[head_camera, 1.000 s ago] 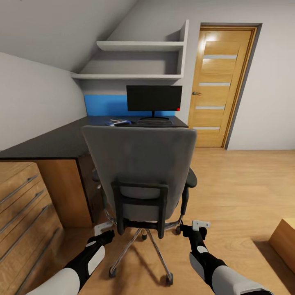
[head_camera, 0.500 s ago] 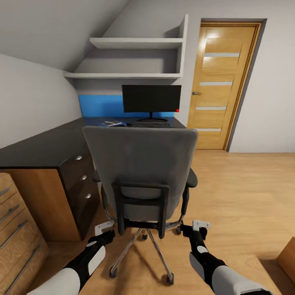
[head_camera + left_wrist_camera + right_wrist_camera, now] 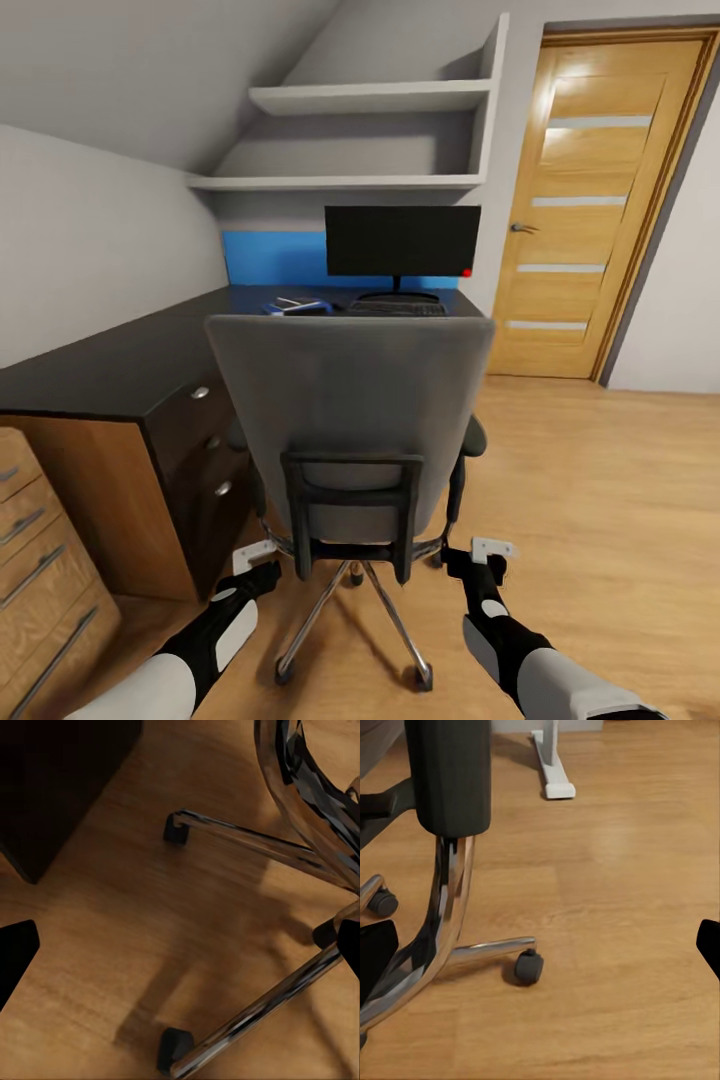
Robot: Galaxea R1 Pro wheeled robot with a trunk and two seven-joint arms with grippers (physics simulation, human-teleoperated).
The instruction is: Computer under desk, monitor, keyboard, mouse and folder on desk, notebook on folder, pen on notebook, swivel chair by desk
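The grey swivel chair (image 3: 350, 420) stands directly ahead with its back toward me, beside the glossy black desk (image 3: 110, 360). On the desk's far end are the monitor (image 3: 402, 240), the keyboard (image 3: 396, 309) before it and the blue folder (image 3: 297, 307) to its left. What lies on the folder is too small to tell. The notebook, pen and mouse cannot be made out, and the computer is out of view. My left gripper (image 3: 255, 557) (image 3: 180, 952) and right gripper (image 3: 490, 550) (image 3: 540, 952) are open, low on either side of the chair's chrome base (image 3: 255, 844) (image 3: 435, 937).
A wooden chest of drawers (image 3: 40, 560) stands at the left, against the desk's drawer unit (image 3: 200, 440). A wooden door (image 3: 600, 200) is at the back right and wall shelves (image 3: 350, 180) hang above the monitor. A white desk foot (image 3: 551, 765) rests on the wood floor.
The whole view has shifted: desk, monitor and door now sit further right, and less of the chest of drawers shows. The chair keeps its place between my grippers, which stay open.
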